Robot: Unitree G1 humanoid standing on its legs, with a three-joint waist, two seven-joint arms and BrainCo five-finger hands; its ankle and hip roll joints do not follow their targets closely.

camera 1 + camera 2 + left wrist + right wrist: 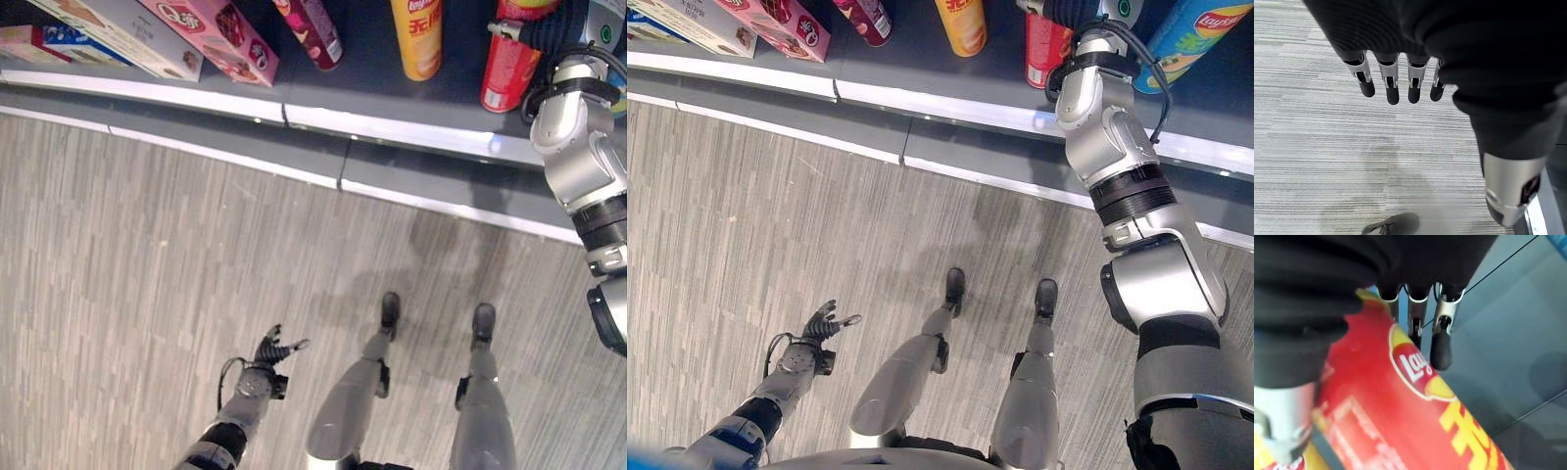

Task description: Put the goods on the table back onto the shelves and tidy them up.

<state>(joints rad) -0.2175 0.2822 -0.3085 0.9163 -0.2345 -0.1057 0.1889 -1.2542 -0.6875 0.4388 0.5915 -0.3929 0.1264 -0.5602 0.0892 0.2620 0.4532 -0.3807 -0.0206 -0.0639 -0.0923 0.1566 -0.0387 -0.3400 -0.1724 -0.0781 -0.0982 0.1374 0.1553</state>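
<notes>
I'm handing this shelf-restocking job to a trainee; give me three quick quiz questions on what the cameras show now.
1. True or false: the left hand holds a box.
2. Which item is the right hand on? A: red can B: yellow can C: pink box
3. Fill in: the left hand hangs over the ____.

Key: 1 false, its fingers are relaxed and empty; 2 A, fingers lie along it on the shelf; 3 floor.

Grey shelf (392, 93): pink box (217, 34), yellow can (416, 37), red can (507, 69).
</notes>
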